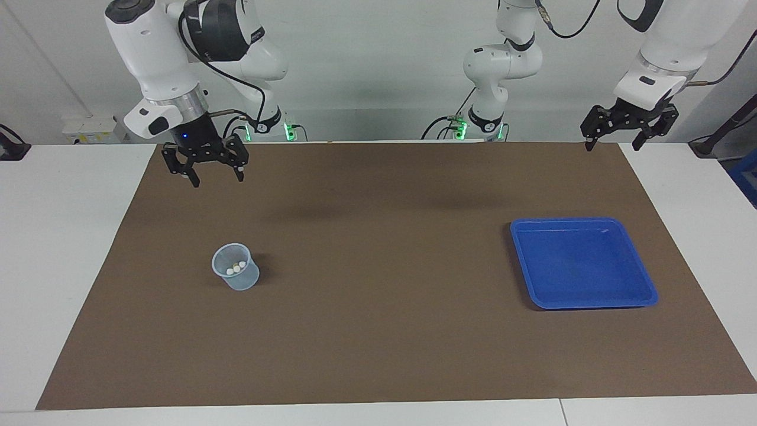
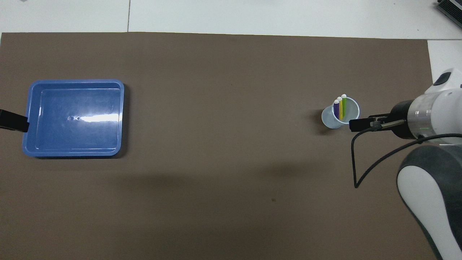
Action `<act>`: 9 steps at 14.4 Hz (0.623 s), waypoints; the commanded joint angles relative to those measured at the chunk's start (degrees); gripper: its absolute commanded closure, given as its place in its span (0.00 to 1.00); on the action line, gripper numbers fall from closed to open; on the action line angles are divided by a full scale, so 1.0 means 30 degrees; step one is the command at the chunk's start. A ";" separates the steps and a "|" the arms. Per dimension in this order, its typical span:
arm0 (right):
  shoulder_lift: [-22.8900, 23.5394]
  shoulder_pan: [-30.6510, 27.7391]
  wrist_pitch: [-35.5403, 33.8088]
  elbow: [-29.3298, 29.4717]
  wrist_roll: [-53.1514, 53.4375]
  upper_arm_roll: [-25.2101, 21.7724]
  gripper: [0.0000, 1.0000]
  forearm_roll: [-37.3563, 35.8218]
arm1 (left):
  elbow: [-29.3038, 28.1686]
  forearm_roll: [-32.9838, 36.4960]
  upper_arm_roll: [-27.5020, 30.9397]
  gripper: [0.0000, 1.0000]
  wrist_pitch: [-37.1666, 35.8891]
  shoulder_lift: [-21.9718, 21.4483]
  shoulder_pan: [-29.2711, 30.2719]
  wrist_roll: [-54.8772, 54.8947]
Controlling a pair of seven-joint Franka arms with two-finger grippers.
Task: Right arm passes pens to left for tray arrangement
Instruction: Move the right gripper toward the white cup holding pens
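The pale cup (image 1: 236, 267) holds the pens (image 2: 339, 107), nothing blocking it, with the empty, wide-open right gripper (image 1: 215, 177) raised over bare mat near it, and the tray (image 1: 646, 284) well apart under no gripper, the waiting left gripper (image 1: 614, 142) likewise open and empty

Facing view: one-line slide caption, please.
Open right pincer above mat, three pens upright in translucent cup; left pincer waits open; blue tray empty.

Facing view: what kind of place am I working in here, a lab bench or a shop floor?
Most likely a robotics lab bench: two white arms mounted at a white table covered by a brown mat, a plain pale wall, and only a few props, a blue tray and a cup of pens.
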 commanded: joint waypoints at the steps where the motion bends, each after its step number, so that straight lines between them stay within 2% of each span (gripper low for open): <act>1: 0.0014 0.0280 0.0319 -0.0315 0.0064 0.0076 0.00 0.0307 | -0.0038 -0.0057 0.0147 0.00 0.0315 -0.0452 -0.0310 0.0206; 6: 0.0510 0.0106 0.0465 -0.0315 -0.1423 0.0047 0.00 0.0278 | -0.0593 -0.0057 0.0088 0.00 -0.0414 -0.0921 -0.0167 0.0146; 9: 0.0776 0.0047 0.1840 -0.0315 -0.1841 0.0047 0.09 0.0278 | -0.0593 -0.0057 0.0118 0.00 -0.0414 -0.0921 -0.0078 0.0146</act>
